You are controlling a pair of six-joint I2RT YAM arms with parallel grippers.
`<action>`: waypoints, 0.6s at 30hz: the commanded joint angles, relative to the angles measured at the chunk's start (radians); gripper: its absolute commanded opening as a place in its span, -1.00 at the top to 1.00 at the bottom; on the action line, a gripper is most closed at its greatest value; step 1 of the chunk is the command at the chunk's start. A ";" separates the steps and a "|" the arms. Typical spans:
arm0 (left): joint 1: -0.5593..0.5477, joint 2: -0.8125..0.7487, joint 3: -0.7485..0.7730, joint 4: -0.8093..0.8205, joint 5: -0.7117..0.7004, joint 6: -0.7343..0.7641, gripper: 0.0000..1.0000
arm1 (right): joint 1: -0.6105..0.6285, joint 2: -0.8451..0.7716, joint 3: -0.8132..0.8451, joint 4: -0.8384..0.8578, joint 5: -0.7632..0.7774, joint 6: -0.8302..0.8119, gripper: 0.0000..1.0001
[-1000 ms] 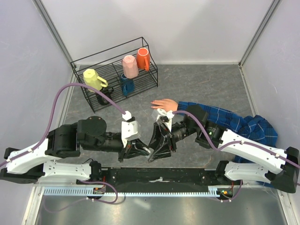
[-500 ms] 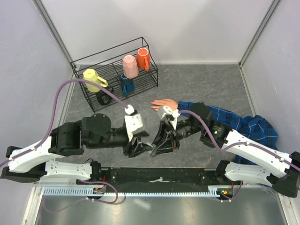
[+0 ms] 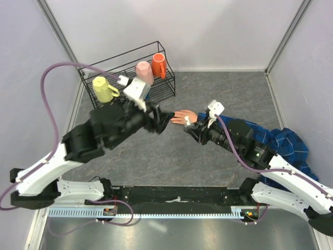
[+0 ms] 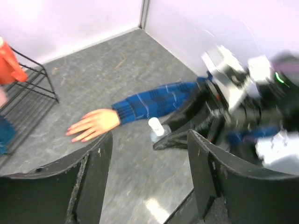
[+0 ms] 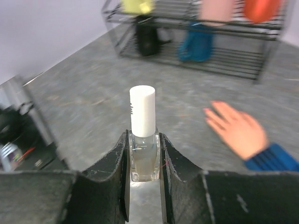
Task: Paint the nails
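Two claws beside fake hand: left claw wide, empty; right claw tight on bottle; rack behind.

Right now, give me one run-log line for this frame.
right end effector: shut on polish bottle, cap on | left end effector: open, empty, by fake hand | painting: not started

Left end effector agape, seemingly raised; right clamped.
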 commanded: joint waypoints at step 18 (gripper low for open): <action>0.677 0.167 -0.197 0.750 1.296 -0.353 -0.91 | -0.449 0.127 0.070 0.651 -0.754 0.467 1.00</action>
